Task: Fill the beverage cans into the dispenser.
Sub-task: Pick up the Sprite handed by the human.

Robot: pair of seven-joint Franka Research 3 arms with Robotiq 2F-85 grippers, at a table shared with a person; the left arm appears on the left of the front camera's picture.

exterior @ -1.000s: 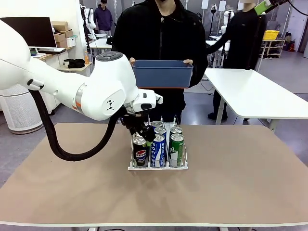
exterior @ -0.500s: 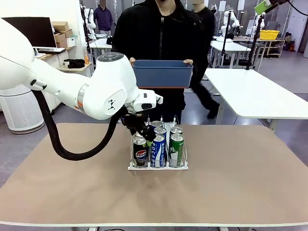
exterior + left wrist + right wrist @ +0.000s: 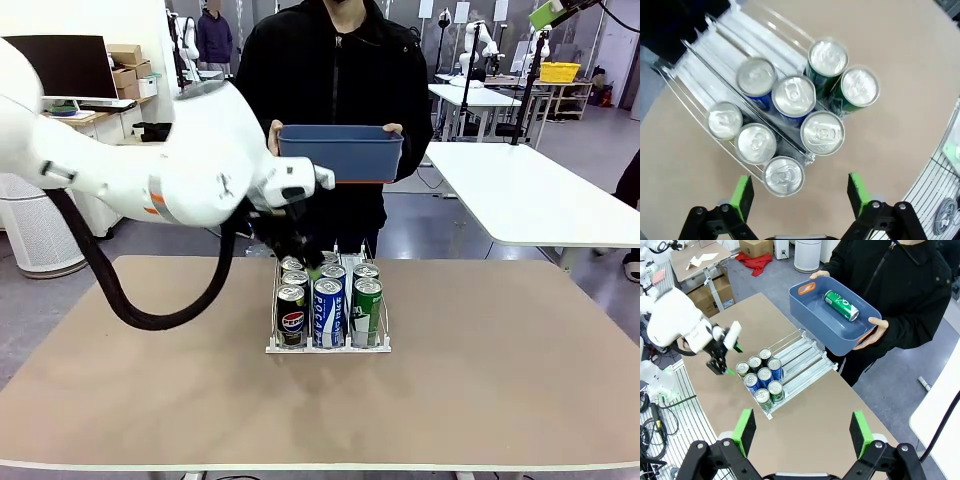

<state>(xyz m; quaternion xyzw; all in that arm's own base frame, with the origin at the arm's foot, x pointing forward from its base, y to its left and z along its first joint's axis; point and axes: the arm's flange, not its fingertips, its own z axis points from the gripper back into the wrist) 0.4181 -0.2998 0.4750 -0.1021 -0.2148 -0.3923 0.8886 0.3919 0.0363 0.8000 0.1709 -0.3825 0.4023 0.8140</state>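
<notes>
Left gripper (image 3: 800, 192), right gripper (image 3: 802, 427) open, empty. Green can (image 3: 841, 305) upper centre in tub (image 3: 806, 310): grip mid-body, feed green lane of dispenser (image 3: 805, 357).

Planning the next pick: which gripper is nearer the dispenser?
Left. The left gripper hovers open just above the cans in the dispenser; the right gripper, also open, looks down on it from far above.

The front view looks from the near edge of the counter (image 3: 500, 400) across to the person (image 3: 340, 80), with the rack (image 3: 328, 349) mid-frame. The left wrist view hangs close over the rack, looking straight down on the can tops (image 3: 793, 95). The right wrist view looks down from high and far off: rack small, left of centre; person upper right. All three share the rack.
</notes>
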